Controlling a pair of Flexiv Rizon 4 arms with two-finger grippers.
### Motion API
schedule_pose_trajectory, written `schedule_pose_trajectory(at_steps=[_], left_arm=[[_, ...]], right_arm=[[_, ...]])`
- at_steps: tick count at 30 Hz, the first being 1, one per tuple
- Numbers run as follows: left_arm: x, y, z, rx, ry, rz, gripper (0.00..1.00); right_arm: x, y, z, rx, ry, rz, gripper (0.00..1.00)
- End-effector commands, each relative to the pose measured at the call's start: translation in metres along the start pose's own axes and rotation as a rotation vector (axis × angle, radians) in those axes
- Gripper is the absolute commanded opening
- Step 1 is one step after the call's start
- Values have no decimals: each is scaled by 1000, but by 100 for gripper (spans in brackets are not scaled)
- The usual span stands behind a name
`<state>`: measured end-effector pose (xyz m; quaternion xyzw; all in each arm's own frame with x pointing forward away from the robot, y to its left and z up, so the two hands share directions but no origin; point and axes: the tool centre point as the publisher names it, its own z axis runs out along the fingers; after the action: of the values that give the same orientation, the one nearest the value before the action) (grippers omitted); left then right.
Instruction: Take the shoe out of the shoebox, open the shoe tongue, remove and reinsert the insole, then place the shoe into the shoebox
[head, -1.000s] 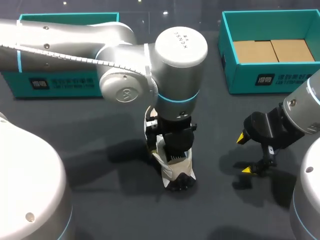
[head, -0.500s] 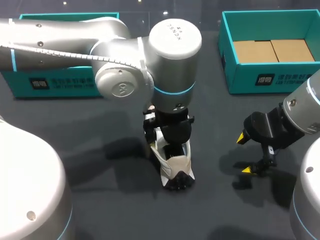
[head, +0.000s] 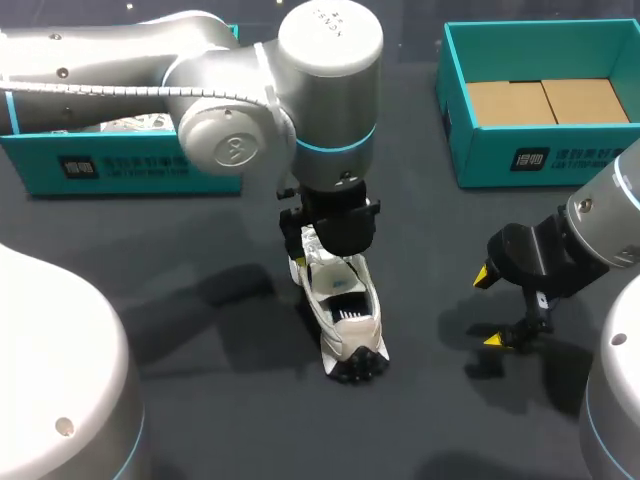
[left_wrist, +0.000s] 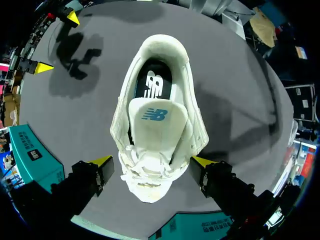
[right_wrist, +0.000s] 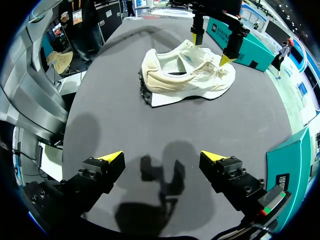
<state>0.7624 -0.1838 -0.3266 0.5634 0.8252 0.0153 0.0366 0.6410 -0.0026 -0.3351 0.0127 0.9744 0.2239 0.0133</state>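
Observation:
A white sneaker stands upright on the dark table, its toe under my left gripper and its heel toward the front edge. In the left wrist view the sneaker lies below the open left gripper, whose yellow tips stand on either side of the laces without touching. The tongue lies over the opening, and a dark insole shows at the heel. My right gripper hangs open to the right of the shoe with nothing in it. In the right wrist view the right gripper is well short of the sneaker.
An open teal shoebox with a brown cardboard floor stands at the back right. A second teal box sits at the back left, partly behind my left arm. Bare table lies between the shoe and the right gripper.
My left gripper has risen and drawn back from the shoe toward the far side, uncovering more of it. The shoe stays in place and the right arm has not moved.

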Motion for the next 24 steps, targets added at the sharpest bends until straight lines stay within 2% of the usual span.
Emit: schedule_pose_trajectory(at_steps=[1,8,10,12,13,14,15,16,17,20,24], left_arm=[[11,8,-15,7,-16,5,100],[16,21,-34,48,-25,43,98],[17,25,-41,55,-25,53,85],[18,30,-48,66,-24,69,81],[18,33,-51,79,-26,76,74],[18,35,-54,79,-27,77,71],[19,37,-57,82,-24,84,64],[19,39,-59,90,-28,91,48],[20,41,-61,91,-29,91,39],[22,40,-64,90,-25,103,35],[23,34,-63,91,-21,117,33]], right_arm=[[2,-1,-1,1,-3,0,100],[2,-1,-1,1,-3,0,100],[2,-1,-1,1,-3,0,100],[2,-1,-1,1,-3,0,100],[2,-1,-1,1,-3,0,100],[2,-1,-1,1,-3,0,100],[2,-1,-1,1,-3,0,100],[2,-1,-1,1,-3,0,100],[2,-1,-1,1,-3,0,100],[2,-1,-1,1,-3,0,100],[2,-1,-1,1,-3,0,100]])
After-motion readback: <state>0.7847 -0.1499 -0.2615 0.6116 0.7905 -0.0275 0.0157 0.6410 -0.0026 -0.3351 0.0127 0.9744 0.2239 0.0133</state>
